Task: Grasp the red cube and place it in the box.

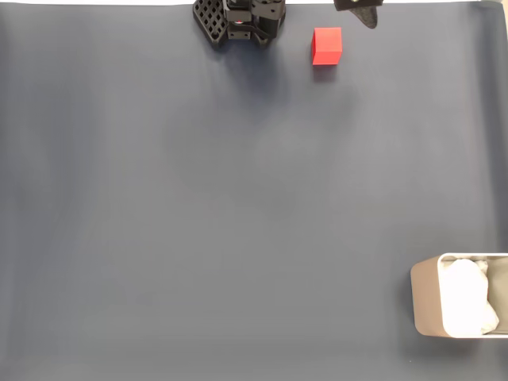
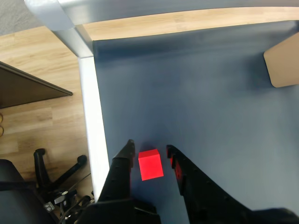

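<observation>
In the wrist view my claw point(image 2: 149, 149) stands with its black fingers point(image 2: 122, 168) apart, one on either side of the red cube point(image 2: 151, 165), which rests on the dark blue tabletop point(image 2: 201, 93); a thin gap shows on each side, so I am not pressing it. Beyond the cube the mat runs out to the box point(image 2: 282, 65), well apart at the upper right, and to a white edge strip point(image 2: 91, 112) with wooden floor point(image 2: 37, 107) past it. In the fixed view the cube point(image 1: 326, 45) lies near the top edge beside my arm base point(image 1: 238, 20), and the padded box point(image 1: 460, 296) sits far off at the lower right corner
</observation>
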Controlling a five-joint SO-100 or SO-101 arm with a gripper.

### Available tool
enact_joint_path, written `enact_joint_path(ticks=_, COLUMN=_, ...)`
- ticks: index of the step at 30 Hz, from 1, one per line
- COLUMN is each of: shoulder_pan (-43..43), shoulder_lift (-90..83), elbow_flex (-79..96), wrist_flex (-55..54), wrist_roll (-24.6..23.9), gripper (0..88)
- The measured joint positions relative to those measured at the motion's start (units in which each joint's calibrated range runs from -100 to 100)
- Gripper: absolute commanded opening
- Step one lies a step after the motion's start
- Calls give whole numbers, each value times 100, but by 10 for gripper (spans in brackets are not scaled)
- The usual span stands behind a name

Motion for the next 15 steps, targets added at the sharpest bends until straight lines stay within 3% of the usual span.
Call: enact_joint_path(ticks=15, shoulder_pan=-52, shoulder_lift=-304, elbow_flex=506, wrist_flex=286, wrist_roll=122, gripper=248)
